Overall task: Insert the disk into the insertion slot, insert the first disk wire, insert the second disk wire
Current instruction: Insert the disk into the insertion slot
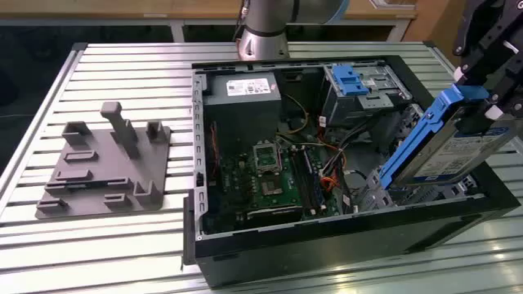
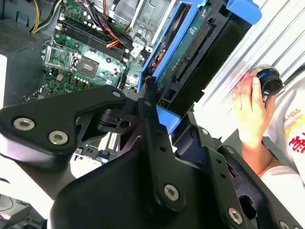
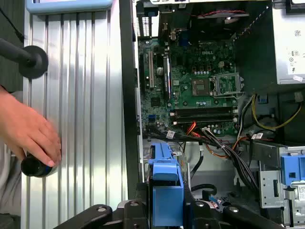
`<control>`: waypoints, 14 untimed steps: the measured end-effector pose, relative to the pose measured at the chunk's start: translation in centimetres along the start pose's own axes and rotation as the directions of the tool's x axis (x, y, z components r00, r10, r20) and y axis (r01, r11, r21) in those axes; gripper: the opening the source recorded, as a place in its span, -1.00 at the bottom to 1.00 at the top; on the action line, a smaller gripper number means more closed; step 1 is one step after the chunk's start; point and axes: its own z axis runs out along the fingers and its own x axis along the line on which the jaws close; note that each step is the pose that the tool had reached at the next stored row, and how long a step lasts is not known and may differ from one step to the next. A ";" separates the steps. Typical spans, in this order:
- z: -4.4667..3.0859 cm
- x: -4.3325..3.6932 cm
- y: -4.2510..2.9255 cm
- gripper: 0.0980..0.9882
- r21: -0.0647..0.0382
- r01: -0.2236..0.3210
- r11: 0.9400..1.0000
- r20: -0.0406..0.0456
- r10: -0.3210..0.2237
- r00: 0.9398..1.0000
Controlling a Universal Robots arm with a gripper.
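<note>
In the exterior view my gripper (image 1: 484, 101) is shut on the top end of the disk (image 1: 452, 156), a silver drive with a white label in a bright blue carrier. The disk hangs steeply tilted over the black computer case's corner on the exterior view's right. Its lower end is just above the insertion slot (image 1: 421, 195), a low grey metal bay partly hidden behind it. Both wrist views show the blue carrier (image 2: 167, 47) (image 3: 167, 188) clamped between my black fingers (image 2: 148, 102). Loose orange and black wires (image 1: 329, 179) lie inside the case beside the bay.
A taller metal cage with a blue latch (image 1: 354, 79) stands at the case's back. The motherboard (image 1: 274, 177) and power supply (image 1: 241, 92) fill the rest. A grey fixture plate (image 1: 106, 165) sits on the slatted table at the exterior view's left. A person's hand (image 3: 28, 133) rests beside the case.
</note>
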 end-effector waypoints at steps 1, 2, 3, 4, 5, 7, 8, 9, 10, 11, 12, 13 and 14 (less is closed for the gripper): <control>0.00 0.00 0.00 -0.40 0.000 0.000 1.000 0.000 0.000 1.000; 0.00 0.00 0.00 -0.40 0.000 0.000 1.000 0.000 0.000 1.000; 0.00 0.00 0.00 -0.40 0.000 0.000 1.000 0.000 0.000 1.000; 0.00 0.00 0.00 -0.40 0.000 0.000 1.000 0.000 0.000 1.000; 0.00 0.00 0.00 -0.40 0.000 0.000 1.000 0.000 0.000 1.000; 0.00 0.00 0.00 -0.40 0.000 0.000 1.000 0.000 0.000 1.000; 0.00 0.00 0.00 -0.40 0.000 0.000 1.000 0.000 0.000 1.000; 0.00 0.00 0.00 -0.40 0.000 0.000 1.000 0.000 0.000 1.000; 0.00 0.00 0.00 -0.40 0.000 0.000 1.000 0.000 0.000 1.000; 0.00 0.00 0.00 -0.40 0.000 0.000 1.000 0.000 0.000 1.000; 0.00 0.00 0.00 -0.40 0.000 0.000 1.000 0.000 0.000 1.000; 0.01 -0.01 0.00 -0.40 0.000 0.000 1.000 0.001 0.000 1.000; 0.02 -0.01 0.00 -0.40 0.000 0.000 1.000 0.002 0.000 1.000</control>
